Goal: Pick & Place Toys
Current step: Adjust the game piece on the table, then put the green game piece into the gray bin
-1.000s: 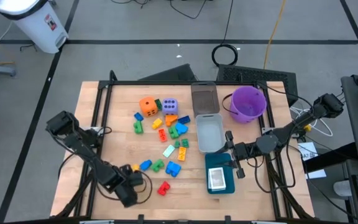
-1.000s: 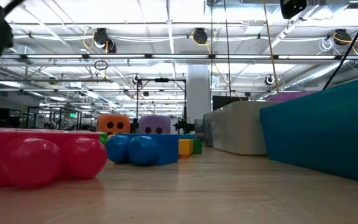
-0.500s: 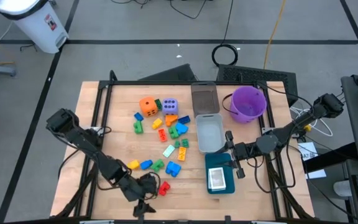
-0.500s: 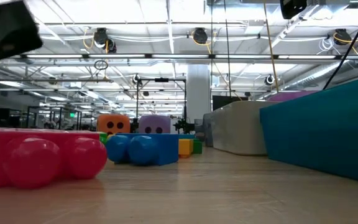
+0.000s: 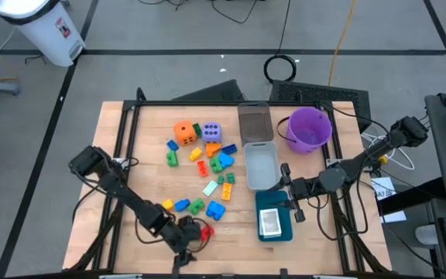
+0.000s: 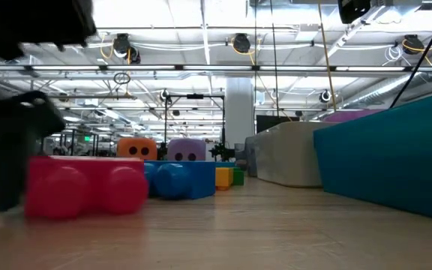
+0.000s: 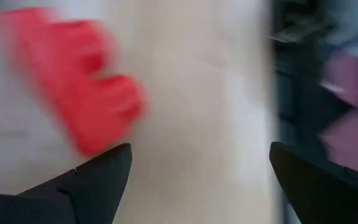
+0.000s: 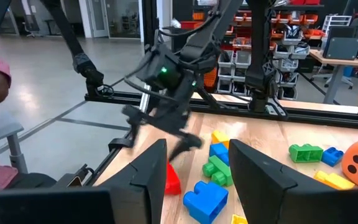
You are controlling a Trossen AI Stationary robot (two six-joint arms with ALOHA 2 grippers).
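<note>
Left end effector (image 5: 190,235) low over the near edge of the worktop (image 5: 142,167), its two dark fingers (image 7: 92,180) spread wide with nothing between them; in the left wrist view the red block (image 7: 82,99) lies just ahead of the open fingers, ungripped. In the low view this red block (image 6: 88,187) rests flat on the wood with its long axis running across the picture, two rounded studs facing the camera, and the dark end effector stands close at its side. The left arm reaches in from the worktop's left edge, stretched low and diagonally toward the near middle. Beyond the red block lie a blue block (image 5: 215,210), a green block (image 5: 197,205) and a second, smaller blue block (image 5: 181,204); farther back a loose cluster of small coloured blocks surrounds the orange die (image 5: 184,132) and the lavender die (image 5: 212,132), which sit side by side. The right end effector (image 5: 287,191) waits above the right side of the worktop, fingers parted and empty, over the junction of the clear bin (image 5: 261,165) and the teal tray (image 5: 273,217). The teal tray holds one white picture card (image 5: 270,224); the contents of the purple bucket (image 5: 310,129), near the far right corner, cannot be made out.
</note>
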